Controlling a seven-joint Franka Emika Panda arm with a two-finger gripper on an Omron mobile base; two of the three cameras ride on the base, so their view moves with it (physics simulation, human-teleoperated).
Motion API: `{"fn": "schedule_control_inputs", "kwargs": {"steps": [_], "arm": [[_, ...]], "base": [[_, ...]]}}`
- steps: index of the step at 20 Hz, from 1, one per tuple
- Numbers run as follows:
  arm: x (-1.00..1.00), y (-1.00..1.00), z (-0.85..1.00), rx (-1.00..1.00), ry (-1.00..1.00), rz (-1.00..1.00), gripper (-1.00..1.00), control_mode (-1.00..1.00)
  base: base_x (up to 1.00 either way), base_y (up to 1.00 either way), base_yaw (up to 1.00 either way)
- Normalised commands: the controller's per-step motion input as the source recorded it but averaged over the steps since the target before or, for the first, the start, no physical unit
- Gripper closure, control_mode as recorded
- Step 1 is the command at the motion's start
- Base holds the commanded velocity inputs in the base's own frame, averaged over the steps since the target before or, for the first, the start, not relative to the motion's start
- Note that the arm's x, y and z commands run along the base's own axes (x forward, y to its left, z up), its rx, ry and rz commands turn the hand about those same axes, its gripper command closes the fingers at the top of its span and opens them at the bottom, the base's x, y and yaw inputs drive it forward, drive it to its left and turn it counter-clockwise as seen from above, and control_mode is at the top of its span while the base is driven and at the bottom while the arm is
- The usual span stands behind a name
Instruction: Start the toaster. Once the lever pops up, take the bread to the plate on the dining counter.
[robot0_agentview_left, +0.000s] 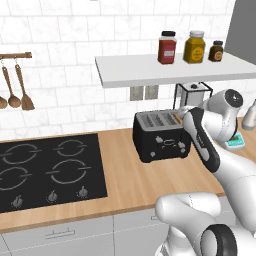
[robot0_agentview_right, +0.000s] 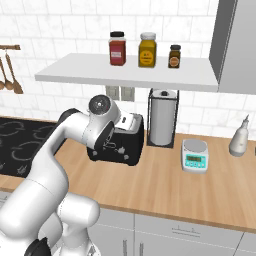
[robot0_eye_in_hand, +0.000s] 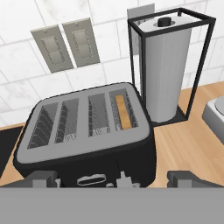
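I have the gripper (robot0_eye_in_hand: 113, 177) hanging jaws apart, empty, above the front of the toaster (robot0_eye_in_hand: 87, 131) at frame centre. The bread (robot0_eye_in_hand: 124, 112) sits deep in its rightmost slot — so I judge toasting already under way, the carry to the plate all ahead.

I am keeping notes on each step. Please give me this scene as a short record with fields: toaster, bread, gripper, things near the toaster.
toaster: black, four slots, on the wood counter, right of the cooktop; toaster
bread: in the slot nearest the paper towel holder, edge showing
gripper: open, above the toaster's front face, holding nothing
near the toaster: paper towel holder beside it, scale further along, outlets on the wall behind
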Motion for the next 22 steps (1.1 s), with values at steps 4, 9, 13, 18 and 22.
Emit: {"fn": "schedule_control_inputs", "kwargs": {"steps": [4, 9, 13, 18, 22], "arm": [[0.00, 0.00, 0.00, 0.00, 0.00, 0.00, -1.00, -1.00], [0.00, 0.00, 0.00, 0.00, 0.00, 0.00, -1.00, -1.00], [0.00, 0.00, 0.00, 0.00, 0.00, 0.00, -1.00, -1.00], [0.00, 0.00, 0.00, 0.00, 0.00, 0.00, -1.00, -1.00], [0.00, 0.00, 0.00, 0.00, 0.00, 0.00, -1.00, -1.00]], "base": [[0.00, 0.00, 0.00], [0.00, 0.00, 0.00], [0.00, 0.00, 0.00], [0.00, 0.00, 0.00], [0.00, 0.00, 0.00]]}}
